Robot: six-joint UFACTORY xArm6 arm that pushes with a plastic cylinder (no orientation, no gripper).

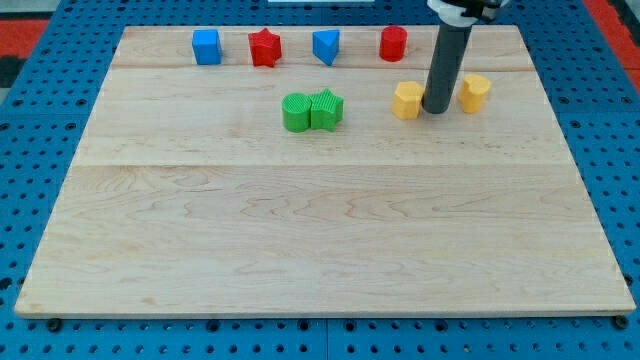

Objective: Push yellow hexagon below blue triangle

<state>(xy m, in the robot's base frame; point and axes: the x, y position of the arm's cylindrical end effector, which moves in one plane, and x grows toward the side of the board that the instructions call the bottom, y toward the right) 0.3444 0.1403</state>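
The yellow hexagon (407, 100) lies on the wooden board at the view's upper right. The blue triangle (326, 46) sits near the top edge, up and to the left of it. My tip (436, 110) stands right against the hexagon's right side, between it and a second yellow block (474, 92) shaped like a heart. The dark rod rises from the tip to the view's top and hides a strip of the board behind it.
A blue cube (206, 46), a red star (264, 47) and a red round block (393, 43) line the top edge beside the triangle. A green round block (297, 112) and a green star (327, 108) touch each other left of the hexagon, below the triangle.
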